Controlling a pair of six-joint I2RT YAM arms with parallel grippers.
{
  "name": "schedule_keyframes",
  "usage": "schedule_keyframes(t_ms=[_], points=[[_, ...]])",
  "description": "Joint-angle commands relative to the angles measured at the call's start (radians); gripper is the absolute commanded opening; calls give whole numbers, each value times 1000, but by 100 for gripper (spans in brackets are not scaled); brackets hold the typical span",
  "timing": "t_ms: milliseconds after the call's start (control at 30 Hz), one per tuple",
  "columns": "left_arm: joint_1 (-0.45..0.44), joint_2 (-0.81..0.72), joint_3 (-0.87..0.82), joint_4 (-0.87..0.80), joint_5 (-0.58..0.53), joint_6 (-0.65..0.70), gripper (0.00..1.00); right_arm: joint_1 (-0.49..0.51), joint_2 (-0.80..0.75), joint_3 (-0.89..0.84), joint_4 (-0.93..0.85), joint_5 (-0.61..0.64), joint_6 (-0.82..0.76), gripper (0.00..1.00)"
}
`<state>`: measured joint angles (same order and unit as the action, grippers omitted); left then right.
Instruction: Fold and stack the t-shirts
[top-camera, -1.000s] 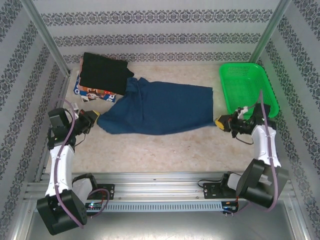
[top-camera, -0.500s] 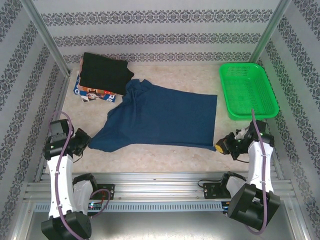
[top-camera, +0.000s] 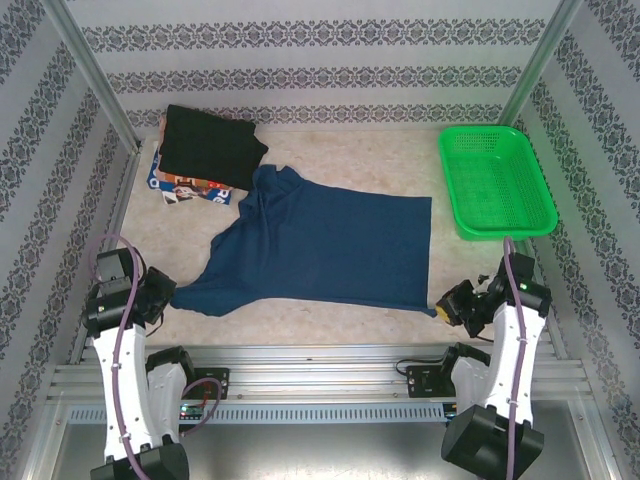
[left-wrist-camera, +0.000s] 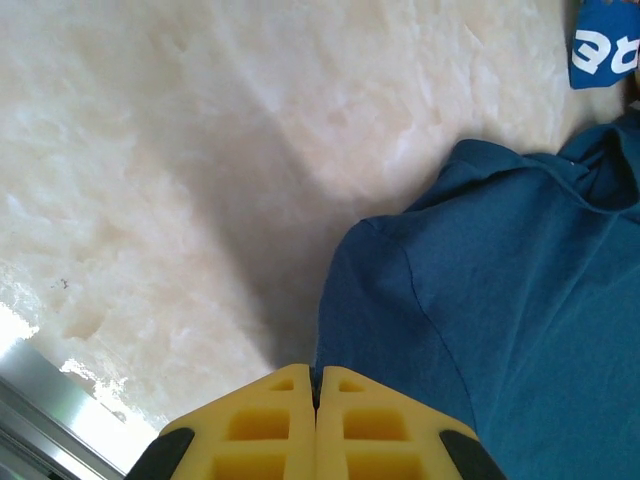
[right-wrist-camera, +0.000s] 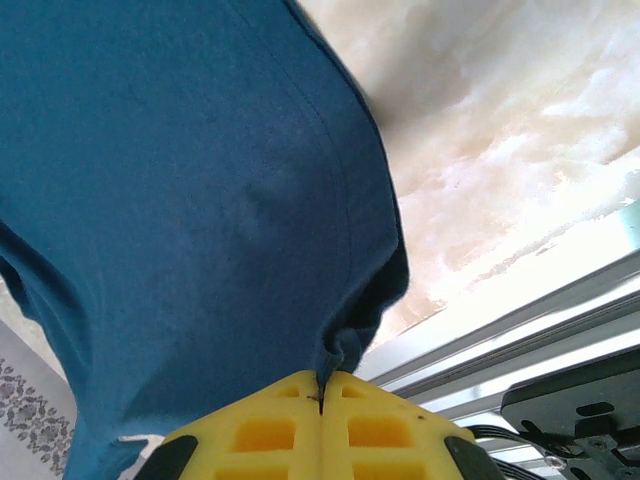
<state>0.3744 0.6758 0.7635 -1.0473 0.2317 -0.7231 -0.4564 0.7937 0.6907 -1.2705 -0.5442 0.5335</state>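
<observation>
Top external view: I have the navy shirt (top-camera: 330, 250) pinched at both near corners and stretched across the table (top-camera: 350, 150). My left gripper (top-camera: 165, 295) holds the left corner, probably a sleeve or shoulder end. My right gripper (top-camera: 447, 303) holds the hem corner on the right.

Left wrist view: yellow fingers pressed together with no gap, and blue cloth runs into the tips. Right wrist view: same, jaws closed with a fold of hem caught between them.

Reason for the hold, as I judge it: tension between two corners, dragged toward the bases, pulls out wrinkles so the cloth lies flat for folding. The far collar side is rumpled near the stack.

The black shirt (top-camera: 208, 145) sits folded on the multicoloured shirt (top-camera: 185, 187) at the far left corner, with the navy one's far left edge just beside them. The green basket (top-camera: 495, 180) stands far right, apart from the cloth.

Change over the last second: both grippers have come back from mid-table to the near edge. The shirt was already spread wide and is now a somewhat deeper sheet. Stack and basket have not moved.
</observation>
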Motion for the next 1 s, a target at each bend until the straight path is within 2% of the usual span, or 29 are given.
schedule_keyframes(t_ms=[0,167,333,433,667,967], points=[[-21,78,-2,102,-9,-6,0,10,73,-17,50,47,12,0],[-115,333,70,295,18,35,0,57,223,27,180,57,4,0],[-215,563,210,378,-8,72,0,148,338,77,266,56,22,0],[-224,662,285,380,-21,105,0,178,401,115,299,73,15,0],[-235,840,418,419,8,132,0,179,530,213,315,88,-50,0],[-265,979,517,425,27,165,0,182,627,252,344,79,-79,0]])
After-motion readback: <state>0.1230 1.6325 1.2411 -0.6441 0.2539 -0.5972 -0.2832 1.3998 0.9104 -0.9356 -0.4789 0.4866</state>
